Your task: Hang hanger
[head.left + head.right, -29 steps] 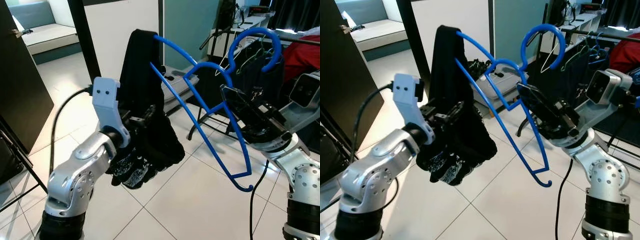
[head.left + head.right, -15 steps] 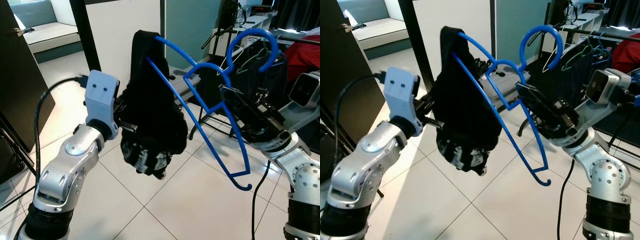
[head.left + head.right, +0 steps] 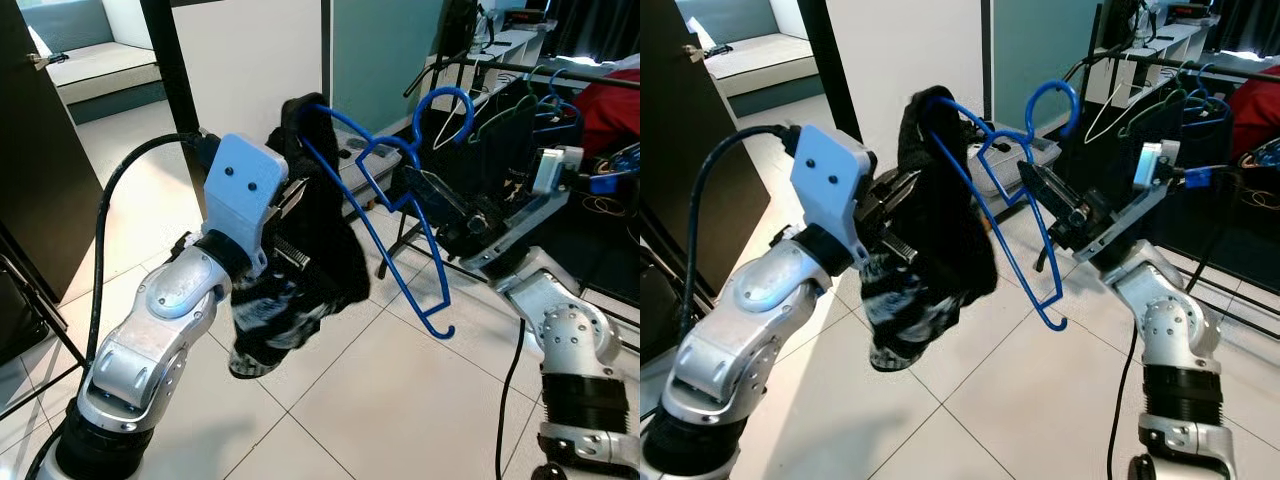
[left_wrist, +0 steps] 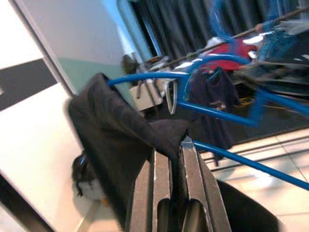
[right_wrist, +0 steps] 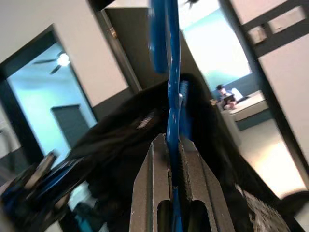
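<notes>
A blue plastic hanger [image 3: 405, 205] is held up in mid-air, tilted, with its hook [image 3: 452, 104] pointing toward the clothes rail. My right gripper [image 3: 418, 184] is shut on the hanger's inner bar [image 5: 172, 111], just below the hook. A black garment [image 3: 318, 235] with a white-patterned lower part is draped over the hanger's left shoulder and hangs bunched below it. My left gripper [image 3: 293, 197] is shut on a fold of that black garment [image 4: 113, 145], right beside the blue hanger arm [image 4: 217, 113].
A clothes rail [image 3: 520, 72] with dark clothes and other hangers stands behind at the right, with red cloth [image 3: 612, 100] next to it. A black panel [image 3: 40, 190] is at the left and a white wall with a black post [image 3: 170, 90] behind. The floor is tiled.
The right arm has stretched out, so the hanger is farther off and nearer the rail. The left arm rose a little, still holding the garment.
</notes>
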You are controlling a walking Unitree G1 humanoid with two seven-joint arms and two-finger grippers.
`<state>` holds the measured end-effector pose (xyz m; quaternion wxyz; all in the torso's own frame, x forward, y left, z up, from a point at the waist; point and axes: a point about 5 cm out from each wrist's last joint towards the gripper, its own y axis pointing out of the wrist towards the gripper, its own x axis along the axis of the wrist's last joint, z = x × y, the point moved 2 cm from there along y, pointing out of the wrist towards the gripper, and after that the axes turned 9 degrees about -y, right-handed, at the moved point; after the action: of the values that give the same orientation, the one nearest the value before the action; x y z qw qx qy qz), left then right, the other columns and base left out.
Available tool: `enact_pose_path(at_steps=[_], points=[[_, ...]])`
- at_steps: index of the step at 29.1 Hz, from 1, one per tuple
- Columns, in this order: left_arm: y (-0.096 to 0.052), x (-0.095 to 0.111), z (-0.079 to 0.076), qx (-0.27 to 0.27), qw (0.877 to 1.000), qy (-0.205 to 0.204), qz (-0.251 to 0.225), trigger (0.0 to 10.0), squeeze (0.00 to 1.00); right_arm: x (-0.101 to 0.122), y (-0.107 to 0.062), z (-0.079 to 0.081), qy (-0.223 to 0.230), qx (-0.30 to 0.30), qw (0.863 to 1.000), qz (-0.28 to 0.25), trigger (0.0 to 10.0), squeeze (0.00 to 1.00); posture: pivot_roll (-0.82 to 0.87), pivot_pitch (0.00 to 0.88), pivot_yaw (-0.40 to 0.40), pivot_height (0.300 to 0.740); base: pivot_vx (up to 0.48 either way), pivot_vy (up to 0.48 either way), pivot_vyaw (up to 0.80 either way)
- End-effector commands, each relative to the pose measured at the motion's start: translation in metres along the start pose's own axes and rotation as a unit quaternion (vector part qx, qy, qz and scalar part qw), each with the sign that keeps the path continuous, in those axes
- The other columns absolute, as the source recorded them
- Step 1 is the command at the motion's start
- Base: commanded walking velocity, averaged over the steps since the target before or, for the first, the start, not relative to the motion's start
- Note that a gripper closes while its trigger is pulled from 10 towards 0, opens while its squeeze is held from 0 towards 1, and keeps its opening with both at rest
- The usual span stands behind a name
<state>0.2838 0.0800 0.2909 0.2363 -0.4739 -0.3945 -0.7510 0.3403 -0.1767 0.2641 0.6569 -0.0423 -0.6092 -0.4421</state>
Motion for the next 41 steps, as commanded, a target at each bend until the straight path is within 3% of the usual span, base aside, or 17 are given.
enact_pose_path(at_steps=[1, 2, 4, 6, 21, 28, 33, 36, 40, 41], points=[[-0.002, 0.005, -0.011, -0.037, 0.999, 0.018, -0.015, 0.0, 0.0, 0.014, 0.004, -0.009, -0.009, -0.04, 0.998, -0.04, 10.0, 0.0, -0.01, 0.0, 0.016, 0.74, 0.0, 0.0, 0.0], [-0.002, 0.005, -0.011, -0.037, 0.999, 0.018, -0.015, 0.0, 0.0, 0.014, 0.004, -0.009, -0.009, -0.04, 0.998, -0.04, 10.0, 0.0, -0.01, 0.0, 0.016, 0.74, 0.0, 0.0, 0.0], [-0.001, -0.001, -0.022, -0.069, 0.997, 0.026, -0.006, 0.0, 0.0, 0.02, 0.007, -0.025, 0.027, -0.11, 0.99, -0.087, 10.0, 0.0, -0.01, 0.0, 0.019, 0.74, 0.0, 0.0, 0.0], [-0.001, -0.003, -0.024, -0.078, 0.997, 0.028, -0.004, 0.0, 0.0, 0.02, 0.008, -0.03, 0.044, -0.137, 0.984, -0.104, 10.0, 0.0, -0.01, 0.0, 0.02, 0.74, 0.0, 0.0, 0.0], [0.0, -0.01, -0.044, -0.135, 0.99, 0.045, -0.008, 0.0, 0.0, 0.015, 0.024, -0.041, 0.101, -0.21, 0.961, -0.146, 10.0, 0.0, -0.01, 0.0, 0.019, 0.74, 0.0, 0.0, 0.0], [0.001, -0.014, -0.053, -0.152, 0.987, 0.049, -0.009, 0.0, 0.0, 0.02, 0.018, -0.063, 0.105, -0.315, 0.928, -0.168, 10.0, 0.0, -0.02, 0.0, 0.018, 0.74, 0.0, 0.0, 0.0], [0.004, -0.013, -0.056, -0.159, 0.986, 0.048, -0.012, 0.0, 0.0, 0.019, 0.016, -0.068, 0.089, -0.352, 0.917, -0.166, 10.0, 0.0, -0.02, 0.0, 0.018, 0.74, 0.0, 0.0, 0.0], [0.007, -0.014, -0.061, -0.167, 0.985, 0.048, -0.016, 0.0, 0.0, 0.016, 0.016, -0.07, 0.095, -0.376, 0.907, -0.165, 10.0, 0.0, -0.02, 0.0, 0.018, 0.74, 0.0, 0.0, 0.0], [0.009, -0.016, -0.064, -0.172, 0.984, 0.05, -0.015, 0.0, 0.0, 0.012, 0.018, -0.069, 0.113, -0.379, 0.905, -0.159, 10.0, 0.0, -0.02, 0.0, 0.018, 0.74, 0.0, 0.0, 0.0], [0.011, -0.028, -0.069, -0.174, 0.982, 0.069, -0.001, 0.8, 0.0, 0.008, 0.025, -0.064, 0.134, -0.369, 0.905, -0.161, 10.0, 0.0, -0.03, 0.0, 0.022, 0.74, 0.0, 0.0, 0.0]])
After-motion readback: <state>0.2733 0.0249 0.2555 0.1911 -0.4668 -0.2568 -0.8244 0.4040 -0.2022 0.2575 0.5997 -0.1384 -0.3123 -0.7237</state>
